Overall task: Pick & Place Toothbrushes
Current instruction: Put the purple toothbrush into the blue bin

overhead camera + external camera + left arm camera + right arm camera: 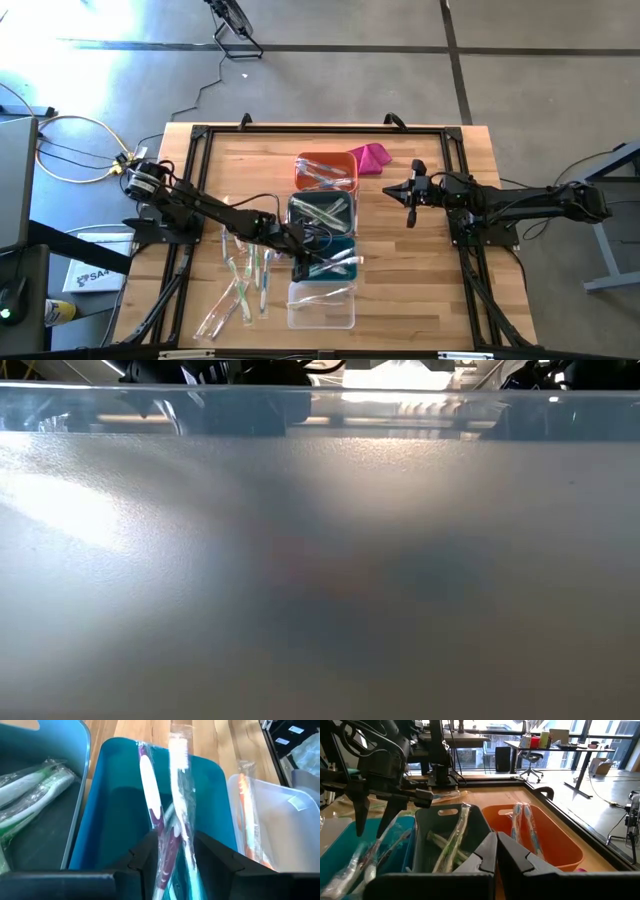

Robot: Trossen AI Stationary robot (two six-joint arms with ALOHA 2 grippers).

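Note:
Four bins stand in a row from far to near: orange (325,170), grey (322,212), teal (350,243), clear (322,305). My left gripper (177,862) is open inside the teal bin (115,805). Between its fingers run two wrapped toothbrushes, one purple and white (150,785), one white (179,765). Both lie in the bin with their heads leaning on its right rim. Several more toothbrushes (240,285) lie loose on the table at the left. My right gripper (410,215) hangs shut over the table right of the bins, with nothing in it. My left gripper stands with one finger on either side of the two toothbrushes' handle ends (167,850). It comes slanting down from the table's left. Whether a finger touches the wrappers I cannot tell. The toothbrushes rest in the teal bin.
The grey bin (45,835) holds green toothbrushes, the clear bin (280,820) an orange one, and the orange bin (555,845) a few more. A magenta cloth lump (372,157) lies at the far side. A black frame (195,140) rims the table. A translucent wall fills the low view.

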